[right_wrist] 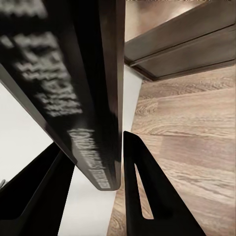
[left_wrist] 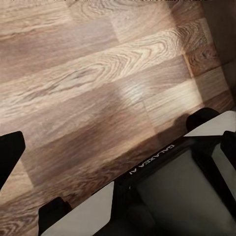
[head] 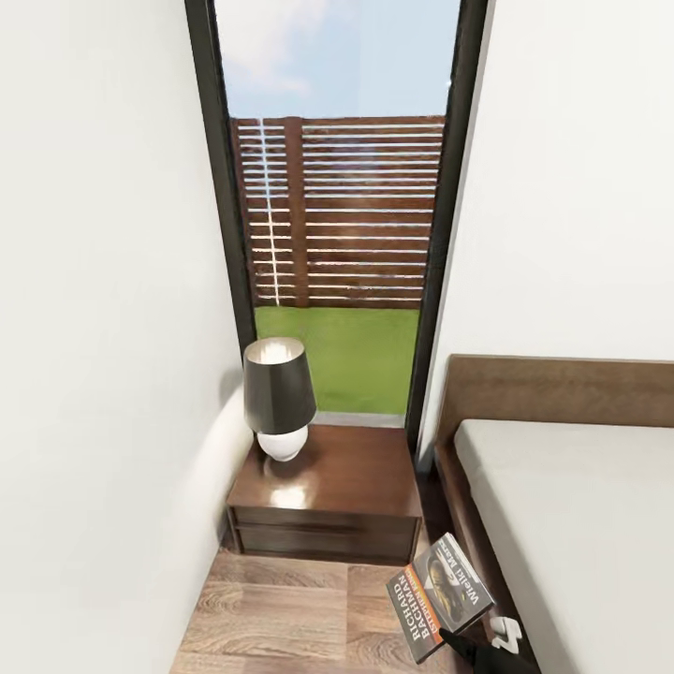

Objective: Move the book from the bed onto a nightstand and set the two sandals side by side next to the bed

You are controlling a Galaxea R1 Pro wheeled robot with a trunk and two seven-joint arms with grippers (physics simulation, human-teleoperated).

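The book [head: 440,599] has a dark cover with white "RICHARD BACHMAN" lettering. It hangs tilted above the wood floor at the bottom of the head view, between the nightstand [head: 346,477] and the bed [head: 580,524]. My right gripper [head: 461,642] is shut on its lower edge. In the right wrist view the book's dark spine [right_wrist: 73,88] sits clamped in the right gripper [right_wrist: 93,150], with the nightstand's front [right_wrist: 187,44] ahead. The left gripper hangs low over the floor, one dark finger [left_wrist: 11,156] far out at the edge, and looks open and empty.
A dark-shaded lamp [head: 278,393] on a white base stands on the nightstand's left part. The tall dark-framed window [head: 337,206] is behind it, a white wall on the left, the brown headboard [head: 562,388] on the right. My own base [left_wrist: 182,187] sits below the left arm.
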